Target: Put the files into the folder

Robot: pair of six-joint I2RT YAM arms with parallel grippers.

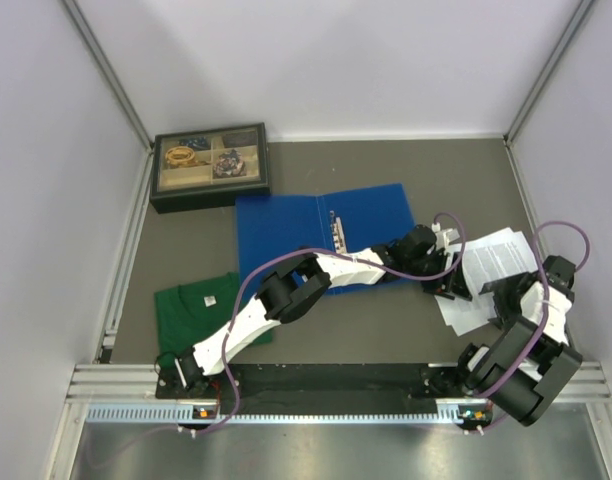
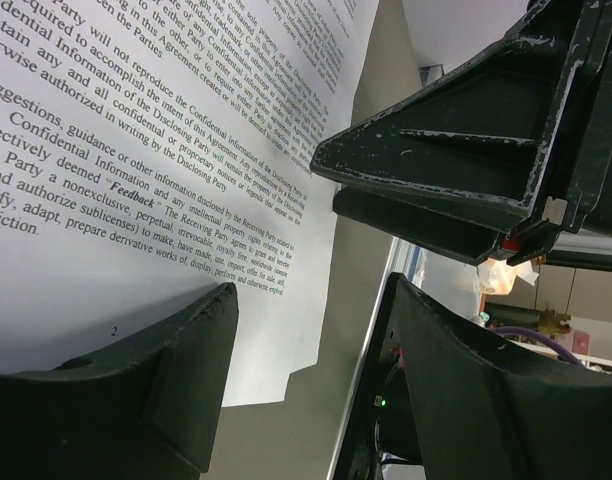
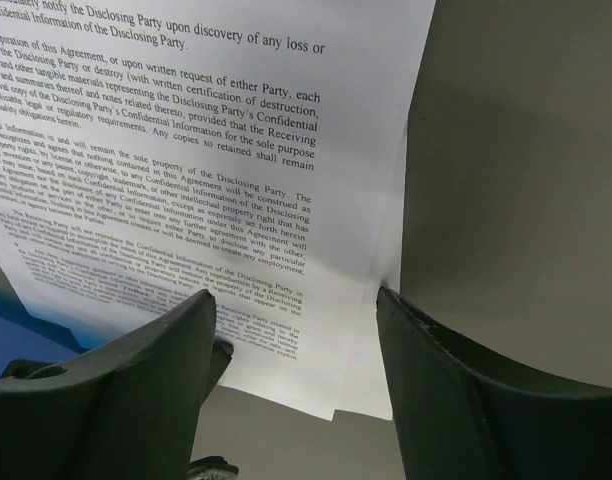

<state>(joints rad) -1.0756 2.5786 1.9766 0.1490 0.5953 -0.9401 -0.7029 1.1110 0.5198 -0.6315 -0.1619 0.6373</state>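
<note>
The files (image 1: 498,258) are lying flat in a loose, slightly fanned stack on the grey table (image 1: 386,335), at its right side, printed face up, just right of the open blue folder (image 1: 286,235) and not in it. The left arm is reaching across the folder's lower edge, and the left gripper (image 2: 311,300) is standing at the stack's near left corner with its jaws wide apart. In the left wrist view one finger (image 2: 136,390) is over the printed sheet and the other is over bare table, with the paper's edge running between them. The right gripper (image 3: 296,295) is meeting the stack from the opposite side, jaws likewise parted and gripping nothing. In the right wrist view the sheet's corner is lying between its fingers, its edge close to the right one. Whether either gripper is touching the paper cannot be told. A green shirt (image 1: 201,312) and a compartmented box (image 1: 209,167) are lying well to the left.
</note>
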